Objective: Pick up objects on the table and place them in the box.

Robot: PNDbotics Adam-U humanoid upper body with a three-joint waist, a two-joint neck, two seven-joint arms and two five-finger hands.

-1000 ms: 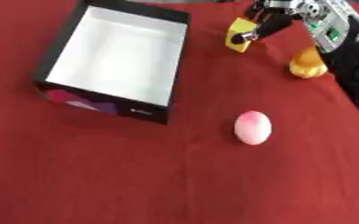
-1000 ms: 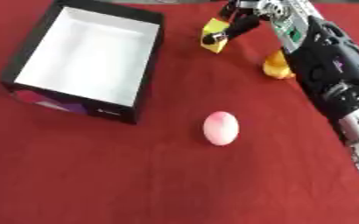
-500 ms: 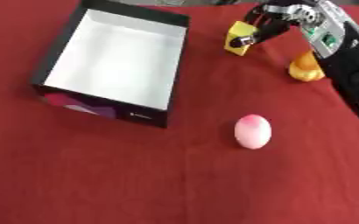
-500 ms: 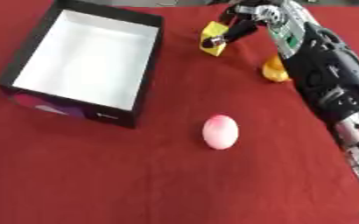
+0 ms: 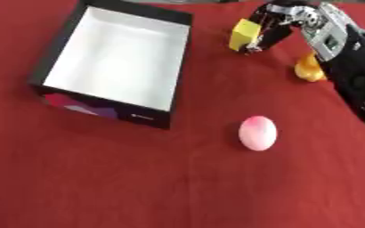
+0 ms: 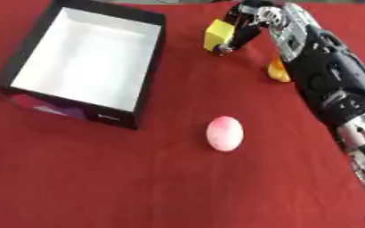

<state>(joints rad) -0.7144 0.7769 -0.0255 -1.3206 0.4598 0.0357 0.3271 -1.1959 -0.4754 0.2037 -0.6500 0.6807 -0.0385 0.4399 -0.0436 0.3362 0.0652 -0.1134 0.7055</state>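
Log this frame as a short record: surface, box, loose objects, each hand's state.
surface: red cloth
box: black outside, white inside, nothing in it, at the left
right hand: fingers curled round a yellow block, right of the box's far corner
pink ball: on the cloth, right of the box's near corner
orange object: on the cloth, partly hidden by the right arm
left hand: not in view

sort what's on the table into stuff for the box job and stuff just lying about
For the job:
- box, white inside, nothing in it
- yellow block, pinched by the right robot hand
- pink ball
- orange object, partly behind the arm

Lying about:
- nothing but the red tablecloth
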